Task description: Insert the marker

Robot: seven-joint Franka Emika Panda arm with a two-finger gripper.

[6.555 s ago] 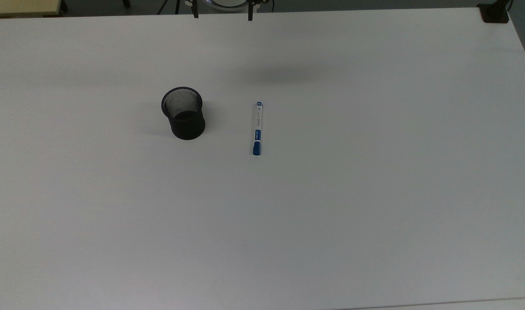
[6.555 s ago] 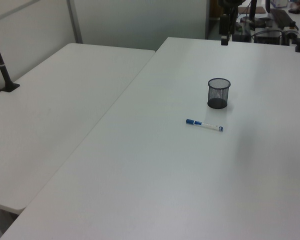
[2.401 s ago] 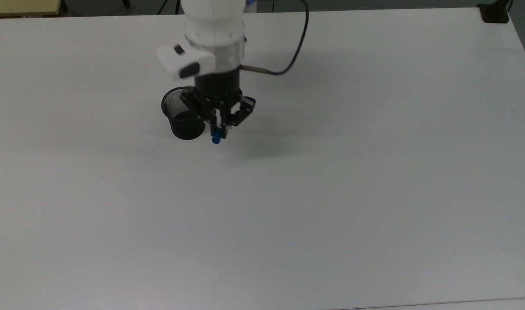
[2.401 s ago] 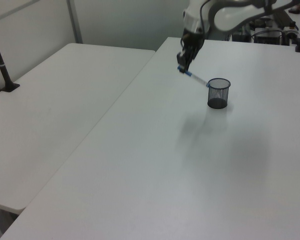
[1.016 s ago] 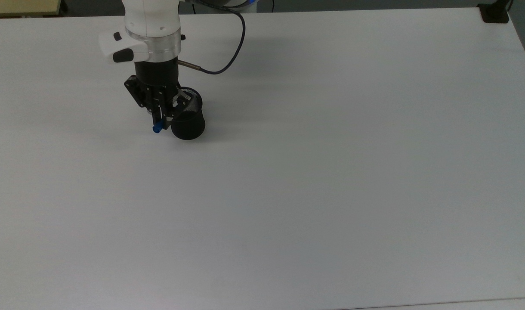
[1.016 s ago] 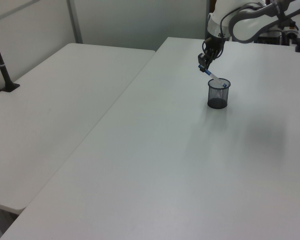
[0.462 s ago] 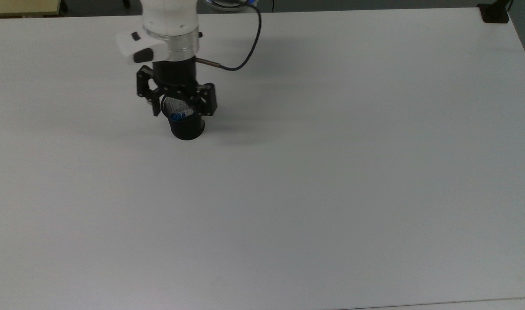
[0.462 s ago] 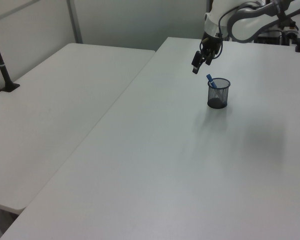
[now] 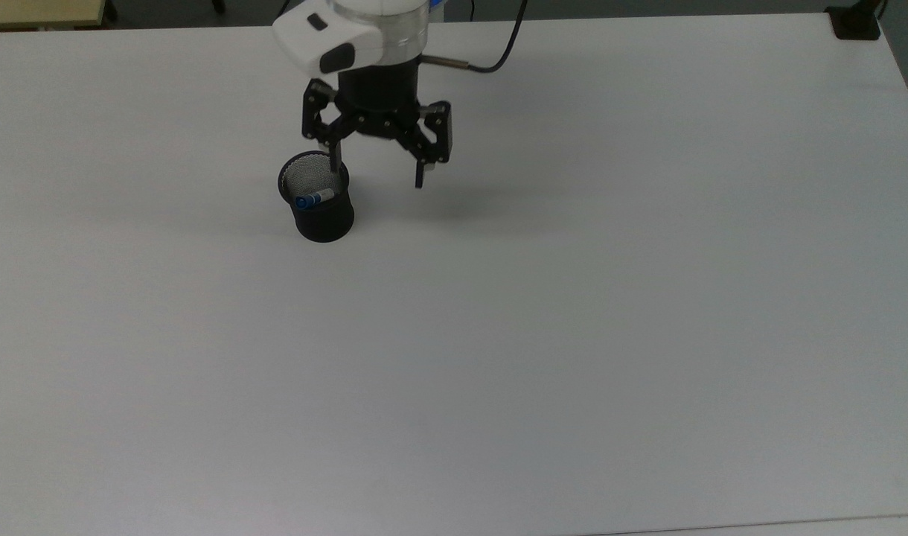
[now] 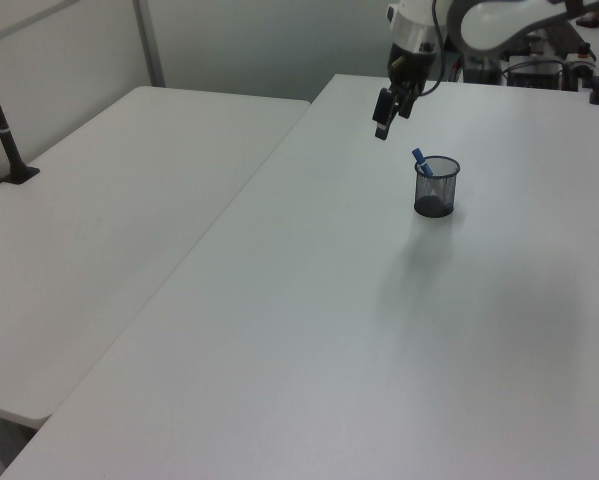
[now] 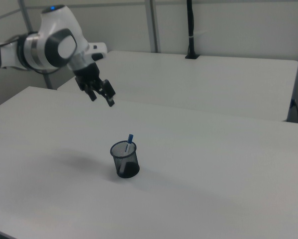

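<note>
Marker (image 9: 313, 199) is in the black mesh cup (image 9: 320, 216), leaning against the rim, blue end poking just above it (image 11: 130, 138). Cup stands upright on the tabletop (image 9: 573, 298). Gripper (image 9: 376, 173) hangs above the cup and off to the top view's right of it, jaws spread wide, holding nothing; one fingertip (image 9: 336, 162) overlaps the cup rim in the top view, but the right view puts the gripper (image 11: 102, 95) well above the cup (image 11: 125, 159). Judgement: insertion looks done, step in hand is the retreat. Next move only needs a clean lift away without clipping the cup or the protruding marker end. Risk is low.
</note>
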